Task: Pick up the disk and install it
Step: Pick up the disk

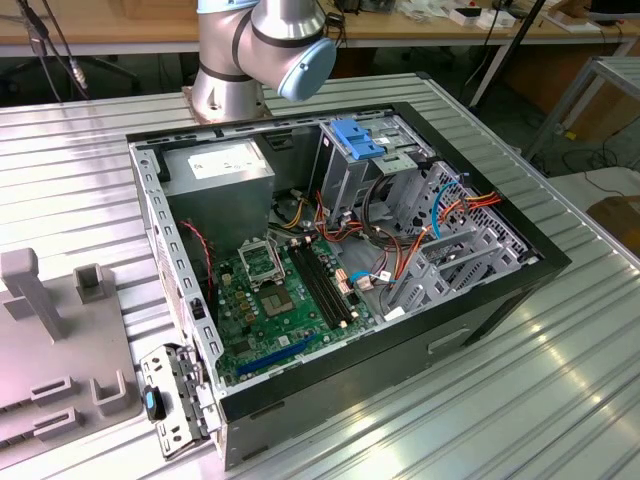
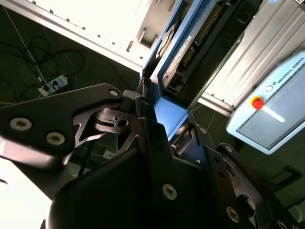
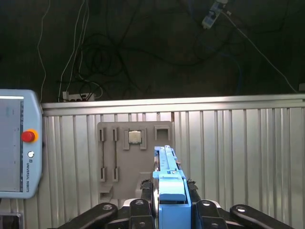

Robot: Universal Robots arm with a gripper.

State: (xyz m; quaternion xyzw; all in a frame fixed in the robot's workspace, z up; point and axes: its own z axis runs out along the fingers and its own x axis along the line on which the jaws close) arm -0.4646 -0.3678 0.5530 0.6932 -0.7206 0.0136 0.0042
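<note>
Jaws: mine are clamped on the disk (image 3: 169, 188), one either side of its blue rails (image 2: 167, 112)
Disk: held edge-on, long axis running straight out from my jaws toward the grey fixture plate (image 3: 125, 162)

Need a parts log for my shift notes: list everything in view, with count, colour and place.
table: one, silver ribbed, under the case and plate
case: one, black, open, on the table
motherboard: one, green, on the case floor
power supply: one, grey, in the case near the arm's base
bracket: one, blue, atop the grey cage
cables: several, orange and red, around the cage
plate: one, grey, at the exterior view's left
chip: one, silver, on the plate
pendant: one, pale grey, red button, by the table's edge
disk: one, dark with blue rails, in the pincer
arm: one, silver, blue cap, behind the case
pincer: one, black, shut on the disk
</note>
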